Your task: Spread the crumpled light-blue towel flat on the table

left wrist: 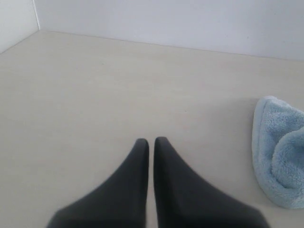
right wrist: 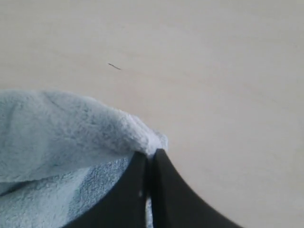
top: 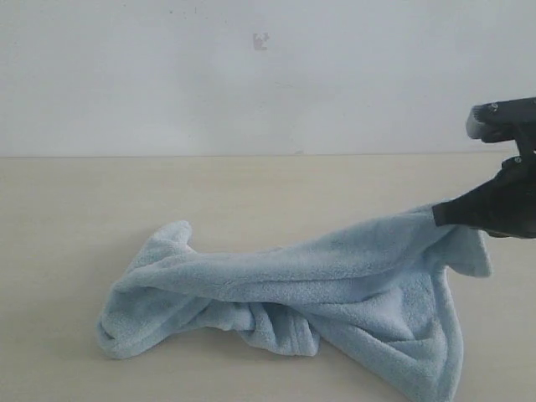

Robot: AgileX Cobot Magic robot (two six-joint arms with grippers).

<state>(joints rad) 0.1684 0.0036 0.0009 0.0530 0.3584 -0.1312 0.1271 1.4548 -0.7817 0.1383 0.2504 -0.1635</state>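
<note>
The light-blue towel (top: 318, 289) lies crumpled and stretched across the table (top: 167, 193), bunched at the left and rising toward the right. My right gripper (top: 437, 214) is shut on the towel's raised right edge and holds it above the tabletop. In the right wrist view the towel (right wrist: 61, 128) bulges over the closed black fingertips of the right gripper (right wrist: 151, 153). My left gripper (left wrist: 151, 141) is shut on nothing, hovering over bare table (left wrist: 95, 85); a rounded fold of the towel (left wrist: 280, 152) lies off to one side of it. The left gripper does not show in the exterior view.
A white-grey wall (top: 251, 75) runs behind the table's far edge. A wall corner (left wrist: 37, 19) shows in the left wrist view. A small dark speck (right wrist: 114, 66) lies on the tabletop in the right wrist view.
</note>
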